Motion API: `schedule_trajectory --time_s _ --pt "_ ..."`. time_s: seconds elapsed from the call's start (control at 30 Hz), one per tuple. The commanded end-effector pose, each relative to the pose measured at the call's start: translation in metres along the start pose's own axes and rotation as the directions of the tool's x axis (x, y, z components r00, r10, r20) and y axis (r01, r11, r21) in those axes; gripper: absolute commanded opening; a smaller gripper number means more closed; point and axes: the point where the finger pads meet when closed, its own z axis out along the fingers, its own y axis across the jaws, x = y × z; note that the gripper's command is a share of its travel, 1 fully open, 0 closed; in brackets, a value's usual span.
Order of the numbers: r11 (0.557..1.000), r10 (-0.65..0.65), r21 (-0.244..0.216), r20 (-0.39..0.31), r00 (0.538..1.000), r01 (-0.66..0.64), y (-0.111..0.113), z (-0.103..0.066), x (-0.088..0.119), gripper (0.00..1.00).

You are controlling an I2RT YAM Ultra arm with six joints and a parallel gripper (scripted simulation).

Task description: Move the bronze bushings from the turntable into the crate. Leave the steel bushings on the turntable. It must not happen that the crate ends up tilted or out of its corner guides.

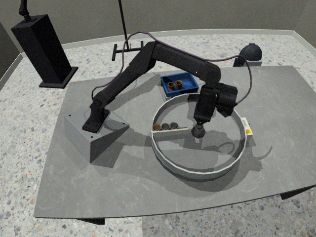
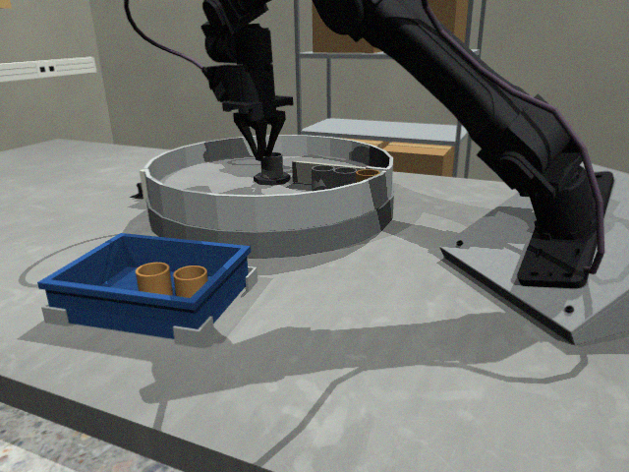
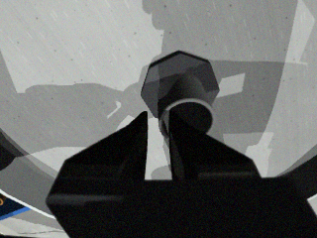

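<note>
My gripper point(image 1: 199, 124) point(image 2: 261, 155) point(image 3: 158, 119) points down at the grey centre post of the turntable point(image 1: 201, 176) point(image 2: 284, 215). Its fingertips stand a little apart with nothing held, at the post's top; one overlaps the post's ring in the wrist view. On the turntable a bronze bushing point(image 1: 156, 127) point(image 2: 368, 173) stands by the wall, then two steel bushings, one point(image 1: 165, 126) point(image 2: 345, 171) beside it and one point(image 1: 174, 125) point(image 2: 322, 175) nearer the post. Two bronze bushings, one point(image 1: 171, 86) point(image 2: 153, 280) and another point(image 1: 178, 84) point(image 2: 190, 282), stand upright in the blue crate point(image 1: 183, 91) point(image 2: 122, 307).
A pale straight fence point(image 1: 173, 132) runs from the turntable wall towards the centre post point(image 1: 198, 132) point(image 2: 271, 168) point(image 3: 185, 89), alongside the row of bushings. The raised wall circles the turntable. A white label plate point(image 1: 246, 126) is on its outer side. The arm's wedge base point(image 1: 76, 132) stands at the left.
</note>
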Motion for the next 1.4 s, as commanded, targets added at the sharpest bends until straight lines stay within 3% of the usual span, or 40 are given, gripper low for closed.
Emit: schedule_trajectory --time_s 0.0,0.17,0.47,0.57,1.37 --pt "1.0 0.003 -0.003 0.04 0.999 -0.003 -0.005 -0.031 -0.006 0.16" --pt "1.0 0.005 0.0 0.035 0.999 -0.006 -0.007 -0.043 -0.006 0.16" --pt "1.0 0.005 0.001 0.035 0.999 -0.006 -0.007 -0.044 -0.006 0.16" --pt "1.0 0.0 0.005 0.059 0.998 0.0 -0.003 -0.054 -0.006 0.16" --pt "1.0 -0.003 0.005 0.066 0.998 0.003 -0.003 -0.054 -0.007 0.16"
